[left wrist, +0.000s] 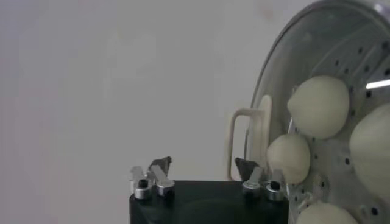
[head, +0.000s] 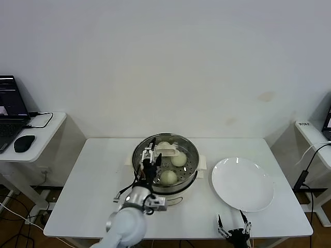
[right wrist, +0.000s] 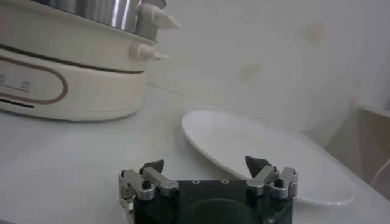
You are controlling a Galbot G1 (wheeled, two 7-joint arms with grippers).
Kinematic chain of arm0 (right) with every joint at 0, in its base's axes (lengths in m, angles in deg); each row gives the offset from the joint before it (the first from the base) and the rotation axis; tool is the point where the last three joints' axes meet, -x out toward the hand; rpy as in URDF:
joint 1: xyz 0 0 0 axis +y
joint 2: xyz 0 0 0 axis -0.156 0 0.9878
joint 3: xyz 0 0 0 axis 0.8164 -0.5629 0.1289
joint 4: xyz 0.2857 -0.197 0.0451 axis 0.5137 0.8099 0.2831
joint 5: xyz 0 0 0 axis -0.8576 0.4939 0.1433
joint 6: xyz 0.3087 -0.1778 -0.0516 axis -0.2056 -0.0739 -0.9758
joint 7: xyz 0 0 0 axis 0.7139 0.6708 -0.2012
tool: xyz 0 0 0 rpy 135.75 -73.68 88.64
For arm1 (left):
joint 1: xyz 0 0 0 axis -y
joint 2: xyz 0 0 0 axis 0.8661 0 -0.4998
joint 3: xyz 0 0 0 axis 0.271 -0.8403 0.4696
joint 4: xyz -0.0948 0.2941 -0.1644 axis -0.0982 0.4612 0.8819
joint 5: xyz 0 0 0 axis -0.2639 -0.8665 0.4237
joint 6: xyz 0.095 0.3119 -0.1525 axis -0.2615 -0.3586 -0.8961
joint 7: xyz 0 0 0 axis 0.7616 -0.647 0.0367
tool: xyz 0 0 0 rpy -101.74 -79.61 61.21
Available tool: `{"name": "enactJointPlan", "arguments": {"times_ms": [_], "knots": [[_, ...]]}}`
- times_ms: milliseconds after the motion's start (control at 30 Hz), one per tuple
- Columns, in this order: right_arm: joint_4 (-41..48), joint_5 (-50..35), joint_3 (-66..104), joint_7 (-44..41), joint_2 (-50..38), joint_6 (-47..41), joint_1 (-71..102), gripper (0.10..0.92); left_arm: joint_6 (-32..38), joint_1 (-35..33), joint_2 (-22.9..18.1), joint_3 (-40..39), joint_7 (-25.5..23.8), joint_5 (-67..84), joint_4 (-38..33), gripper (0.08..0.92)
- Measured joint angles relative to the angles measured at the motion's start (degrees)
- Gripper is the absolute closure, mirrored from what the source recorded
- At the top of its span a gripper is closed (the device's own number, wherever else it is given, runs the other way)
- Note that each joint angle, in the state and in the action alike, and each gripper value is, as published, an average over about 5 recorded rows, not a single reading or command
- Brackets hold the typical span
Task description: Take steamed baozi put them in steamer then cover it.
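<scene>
The steamer (head: 182, 192) stands mid-table, a steel pot on a cream base. The clear glass cover (head: 190, 150) lies on it, its cream handle (head: 168, 151) at the centre. Three baozi (head: 179, 159) show through the glass in the head view. In the left wrist view several baozi (left wrist: 318, 106) lie on the perforated tray under the cover (left wrist: 341, 42). My left gripper (head: 150, 158) is open over the steamer's left side. Its fingers (left wrist: 159, 167) stand just short of the handle (left wrist: 247, 143), not touching it. My right gripper (head: 234, 231) is open and empty at the table's front edge.
An empty white plate (head: 242, 183) lies right of the steamer; it also shows in the right wrist view (right wrist: 268, 152), with the steamer's base (right wrist: 67, 79) beyond my right gripper (right wrist: 205, 165). A side table with a laptop (head: 11, 111) and mouse stands far left.
</scene>
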State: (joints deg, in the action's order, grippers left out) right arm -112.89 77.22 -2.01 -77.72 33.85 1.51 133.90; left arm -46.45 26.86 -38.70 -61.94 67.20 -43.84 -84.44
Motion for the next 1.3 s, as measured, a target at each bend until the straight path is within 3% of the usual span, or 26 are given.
{"name": "enactJointPlan", "arguments": {"times_ms": [233,633,933,1300], "knots": [[-1.3,-1.5,0.4,-0.3,-1.2,0.4,0.8,0.203,5.9,-11.0,1.1,6.4,5.6,15.4,-7.5,0.177],[-4.9,-7.2,0.1,-1.4,-4.3,-0.1,2.7,0.203,21.6,-28.9,0.3,23.5,14.9,52.6,-10.8,0.177],[-9.7,-13.6,-0.1,-3.5,-7.8,-4.0,6.4,0.203,28.8,-38.4,-2.5,27.9,16.5,67.9,-9.5,0.177],[-14.4,-17.7,-0.7,-5.0,-9.5,-7.3,10.4,0.203,32.9,-44.8,-4.8,30.1,15.1,76.5,-6.9,0.177]]}}
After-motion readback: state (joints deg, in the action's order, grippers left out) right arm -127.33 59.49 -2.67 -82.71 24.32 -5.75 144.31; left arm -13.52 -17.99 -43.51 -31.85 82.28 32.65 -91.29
